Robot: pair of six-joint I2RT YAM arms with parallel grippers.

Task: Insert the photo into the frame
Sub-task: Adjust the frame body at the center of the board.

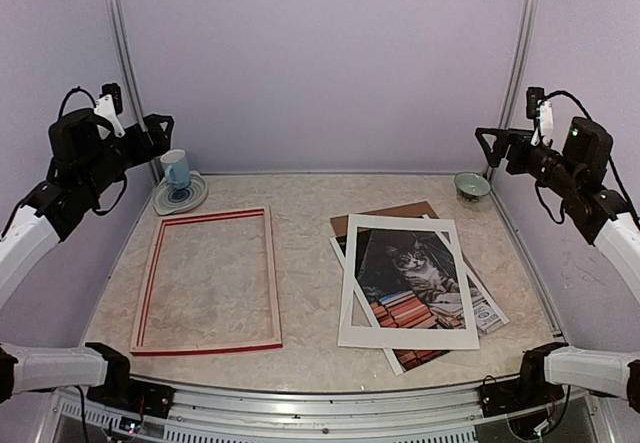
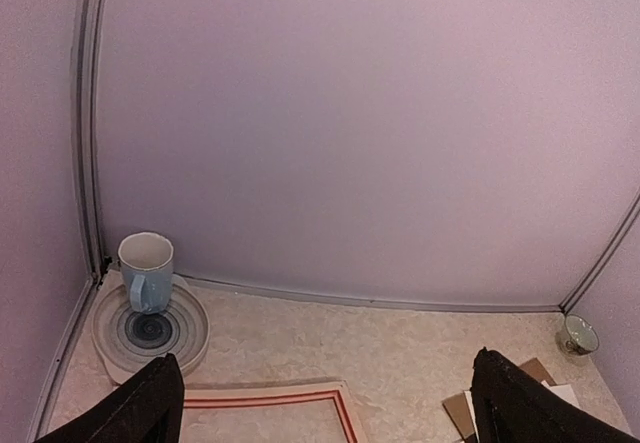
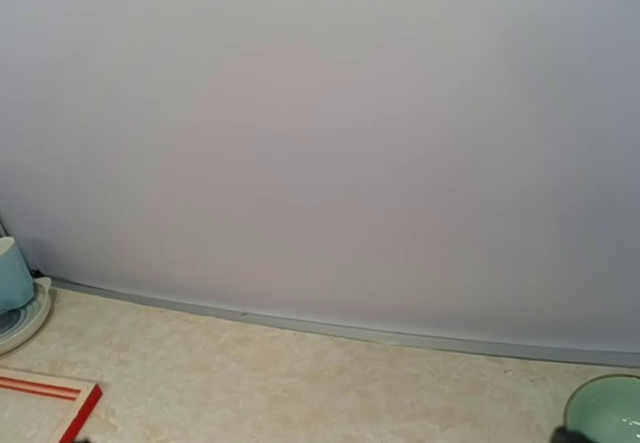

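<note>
The photo [image 1: 415, 275] pokes past the white mat [image 1: 400, 225]; frame [image 1: 149, 283] lies well apart.

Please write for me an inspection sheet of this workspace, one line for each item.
Surface: pale marbled table, no spill seen.
Job's things: frame lies flat on the left, only table showing through it; photo lies on the right under a white mat, piled with a brown board and a printed sheet.
Clutter: blue mug on a plate, far left corner; green bowl, far right corner.
Grippers: left gripper and right gripper open, raised, holding nothing.
Cables: black cables loop at both wrists, above the table.
Surroundings: lilac walls, metal rails.
</note>
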